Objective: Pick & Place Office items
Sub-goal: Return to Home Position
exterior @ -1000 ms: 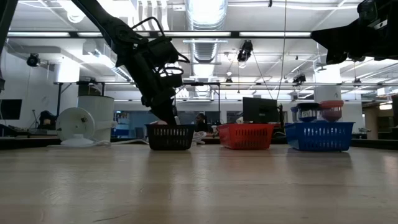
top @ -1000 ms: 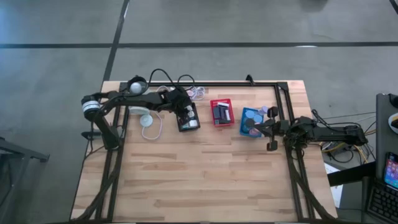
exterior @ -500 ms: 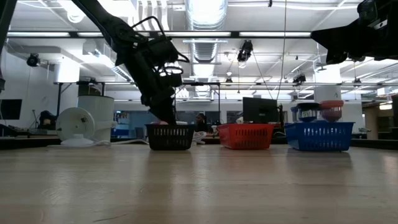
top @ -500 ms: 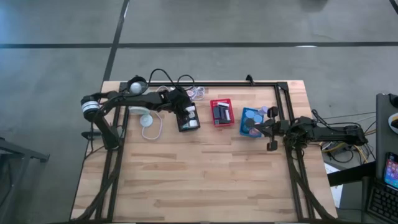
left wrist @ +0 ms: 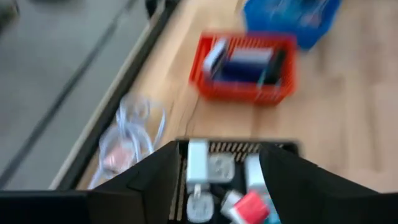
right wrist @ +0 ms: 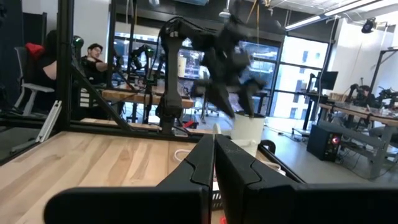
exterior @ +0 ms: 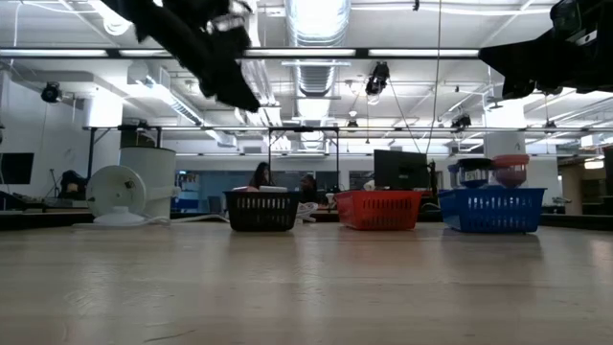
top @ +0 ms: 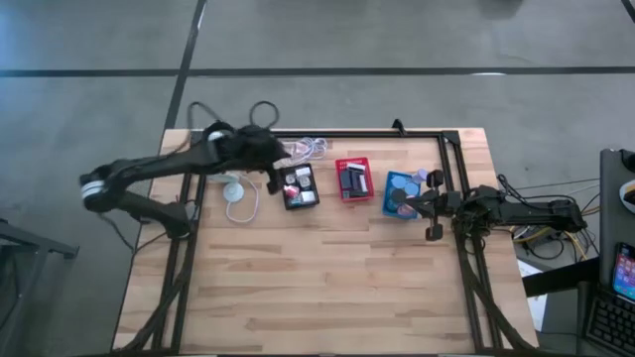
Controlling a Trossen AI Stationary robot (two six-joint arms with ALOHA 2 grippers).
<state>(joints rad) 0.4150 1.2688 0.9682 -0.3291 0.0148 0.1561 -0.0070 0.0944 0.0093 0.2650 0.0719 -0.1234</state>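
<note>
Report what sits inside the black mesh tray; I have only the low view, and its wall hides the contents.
Observer: The black mesh tray holds white blocks and a pink-red piece.
Operator: Confirm the left gripper's state.
Observer: The left gripper is open and holds nothing; the high view shows it just left of that tray.
Operator: Cover the right arm too.
Observer: The right gripper is shut with nothing in it, hanging over the blue mesh tray.
</note>
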